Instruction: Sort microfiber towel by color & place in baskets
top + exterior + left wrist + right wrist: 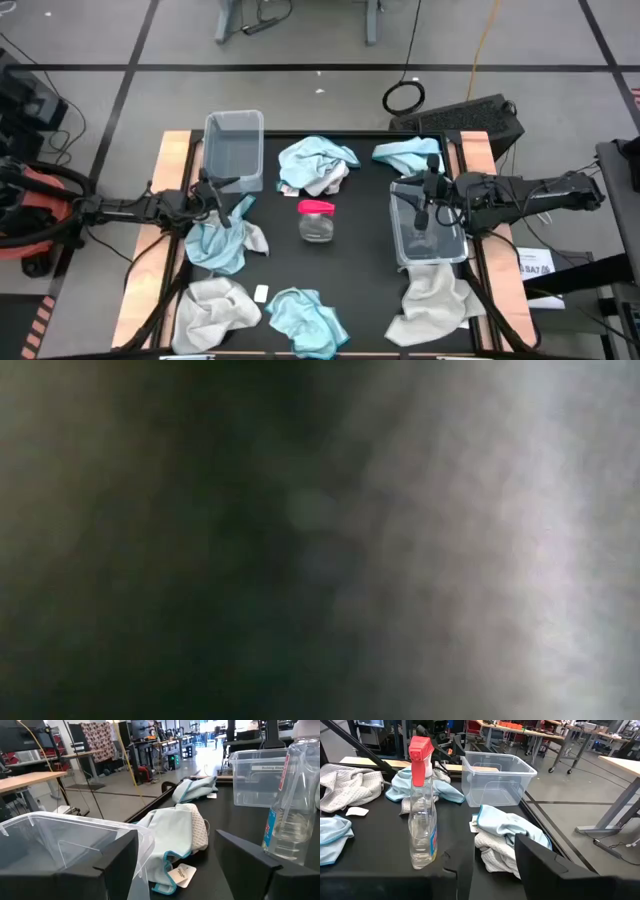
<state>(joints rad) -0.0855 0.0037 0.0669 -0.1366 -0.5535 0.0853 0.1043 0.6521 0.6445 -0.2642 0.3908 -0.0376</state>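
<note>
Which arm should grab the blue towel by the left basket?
Left. Its end effector, open, hovers right at the blue towel, near the left basket. The right end effector sits over the right basket, across the table.

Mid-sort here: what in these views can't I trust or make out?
- Low view: wholly blurred, nothing readable.
- High view: left gripper sits over a blue towel; whether it grips is unclear.
- Right gripper overlaps the right basket; fingers indistinct.
- Small white tag: too small to read.

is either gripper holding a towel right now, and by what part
No. The left gripper and the right gripper are both open with nothing between their fingers; the towels lie on the table.
</note>
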